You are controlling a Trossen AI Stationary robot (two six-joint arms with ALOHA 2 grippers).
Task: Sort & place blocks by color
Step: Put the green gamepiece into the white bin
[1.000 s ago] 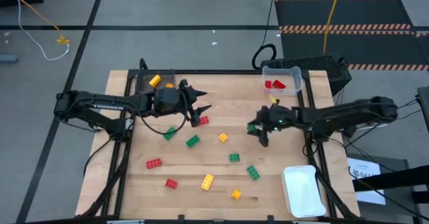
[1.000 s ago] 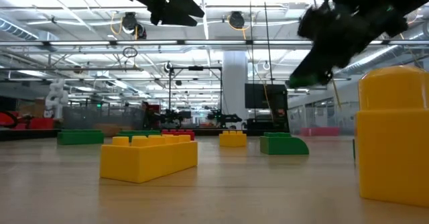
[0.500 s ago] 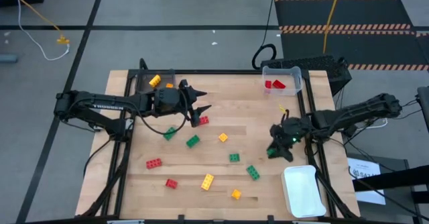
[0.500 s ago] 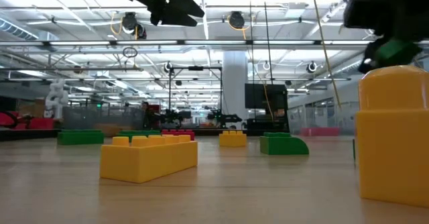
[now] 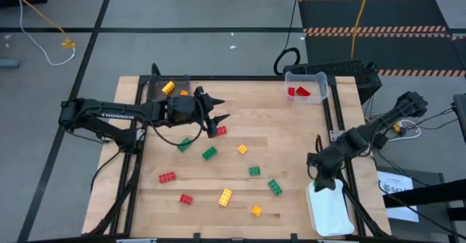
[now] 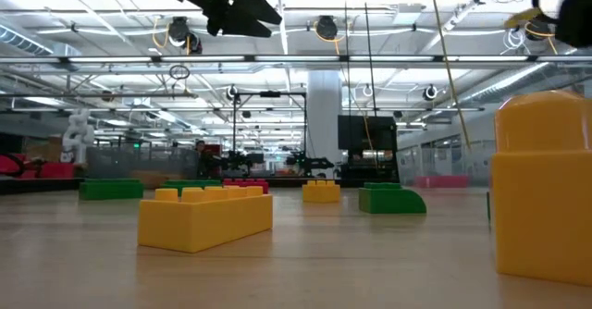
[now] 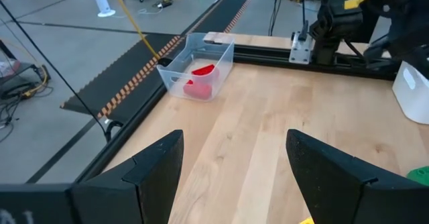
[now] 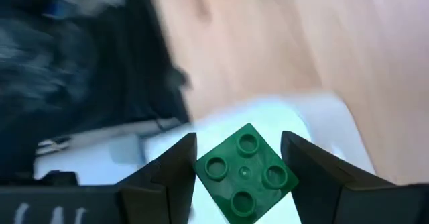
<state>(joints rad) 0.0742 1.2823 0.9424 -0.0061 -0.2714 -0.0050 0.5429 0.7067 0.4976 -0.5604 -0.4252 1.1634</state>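
Observation:
My right gripper (image 5: 320, 182) hangs over the far end of the white tray (image 5: 331, 212), shut on a green four-stud block (image 8: 246, 172). My left gripper (image 5: 221, 110) hovers open over the table's far left part, above a red block (image 5: 220, 130), with nothing between its fingers (image 7: 234, 143). Red, green and yellow blocks lie scattered flat on the wooden table, among them a green one (image 5: 274, 187) and a yellow one (image 5: 226, 196). In the low view, only an edge of my right arm (image 6: 575, 13) shows. My right gripper pinches the green block between its two fingers, one on each opposite side (image 8: 205, 168). The studded top faces the wrist camera. The fingers slant downward, and the block is lifted clear above the white tray.
A clear tray (image 5: 317, 78) with red blocks (image 5: 298, 92) stands at the far right. A dark tray (image 5: 154, 90) holding yellow blocks (image 5: 168, 88) sits at the far left. In the low view, large yellow blocks (image 6: 205, 216) (image 6: 541, 189) stand close to the camera.
My right gripper has carried the green block from the table's middle right toward the right and near edges, ending over the white tray's far end. It turned and rolled on the way and stayed shut on the block.

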